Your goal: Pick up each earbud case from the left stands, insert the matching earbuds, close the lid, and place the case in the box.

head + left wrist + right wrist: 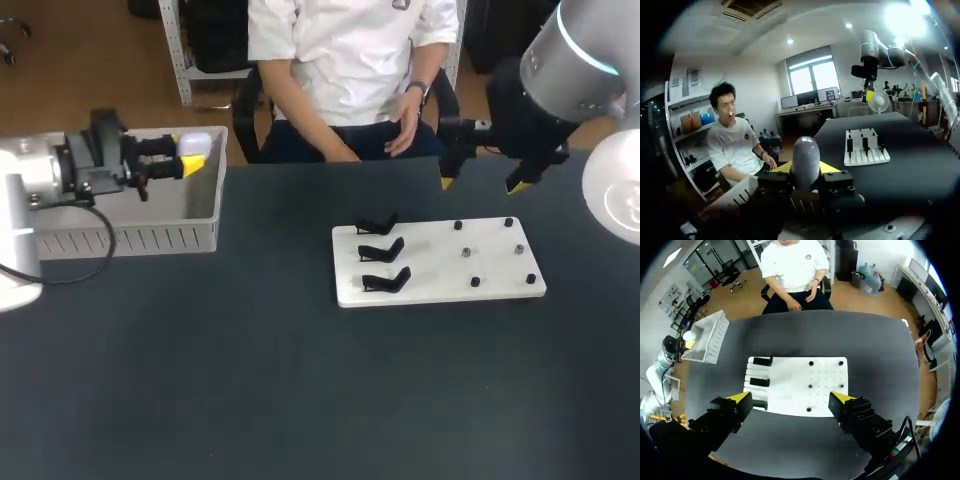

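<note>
left gripper (186, 162) clamped on case (196, 143), held over box (216, 205), likely for drop-off | right gripper (480, 185) fingers wide apart, high over board (440, 290), seemingly idle | stands (381, 251) empty | left wrist view shows case pinched on both sides; right wrist view shows the open gap

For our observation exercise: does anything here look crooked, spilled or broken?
Nothing stands out: the board lies flat, three stands sit in a row, and the left pincer holds the case over the box.

White board (430, 292); black stands (383, 249); dark table (250, 380); grey box (150, 240); case (805, 162) perhaps white.
</note>
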`<control>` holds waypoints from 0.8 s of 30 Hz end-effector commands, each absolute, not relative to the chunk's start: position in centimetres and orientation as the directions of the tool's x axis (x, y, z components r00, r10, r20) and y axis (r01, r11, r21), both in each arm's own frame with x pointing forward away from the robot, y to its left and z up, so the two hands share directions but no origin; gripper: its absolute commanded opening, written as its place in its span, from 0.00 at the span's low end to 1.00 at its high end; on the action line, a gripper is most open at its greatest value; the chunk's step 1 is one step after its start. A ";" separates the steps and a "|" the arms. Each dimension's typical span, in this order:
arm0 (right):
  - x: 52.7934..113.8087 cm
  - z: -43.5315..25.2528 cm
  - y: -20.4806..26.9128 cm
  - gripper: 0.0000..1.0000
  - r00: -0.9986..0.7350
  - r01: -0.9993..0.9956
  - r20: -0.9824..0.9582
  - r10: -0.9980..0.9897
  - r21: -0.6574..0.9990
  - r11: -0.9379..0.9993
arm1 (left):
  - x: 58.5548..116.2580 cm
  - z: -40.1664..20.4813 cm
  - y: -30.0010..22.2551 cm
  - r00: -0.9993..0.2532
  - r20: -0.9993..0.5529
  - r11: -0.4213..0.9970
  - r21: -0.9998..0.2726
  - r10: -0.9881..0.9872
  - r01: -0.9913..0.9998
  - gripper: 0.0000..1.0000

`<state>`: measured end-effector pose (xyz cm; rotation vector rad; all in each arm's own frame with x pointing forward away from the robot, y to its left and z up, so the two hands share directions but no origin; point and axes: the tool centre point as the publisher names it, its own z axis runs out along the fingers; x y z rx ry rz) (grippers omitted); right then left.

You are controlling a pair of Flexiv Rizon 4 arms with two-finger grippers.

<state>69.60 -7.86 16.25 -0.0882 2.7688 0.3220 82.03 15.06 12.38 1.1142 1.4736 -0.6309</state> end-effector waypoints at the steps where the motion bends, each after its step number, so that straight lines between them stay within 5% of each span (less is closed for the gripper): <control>1: 68.7 16.3 -8.0 1.00 -0.916 -0.090 -0.401 -0.002 0.200 0.976 | 81.3 11.8 17.1 0.077 -0.952 0.417 0.201 0.295 0.887 0.00; 15: 67.4 16.4 -8.1 1.00 -0.920 -0.089 -0.392 -0.007 0.192 0.977 | 83.7 6.1 19.5 -0.074 -0.936 0.452 0.096 0.345 0.887 0.04; 18: 67.5 16.1 -8.5 1.00 -0.921 -0.087 -0.390 -0.003 0.199 0.976 | 83.5 5.7 19.6 -0.074 -0.941 0.468 0.095 0.330 0.879 0.36; 19: 67.5 16.2 -8.5 1.00 -0.921 -0.089 -0.390 -0.003 0.201 0.976 | 83.3 5.9 19.6 -0.072 -0.941 0.469 0.097 0.330 0.878 0.86; 20: 67.6 16.3 -8.6 1.00 -0.919 -0.092 -0.395 -0.005 0.202 0.975 | 83.2 6.2 19.5 -0.066 -0.941 0.466 0.103 0.333 0.879 1.00; 24: 67.6 16.6 -8.7 1.00 -0.906 -0.117 -0.423 -0.015 0.216 0.969 | 82.5 8.0 19.3 -0.033 -0.938 0.456 0.137 0.346 0.879 1.00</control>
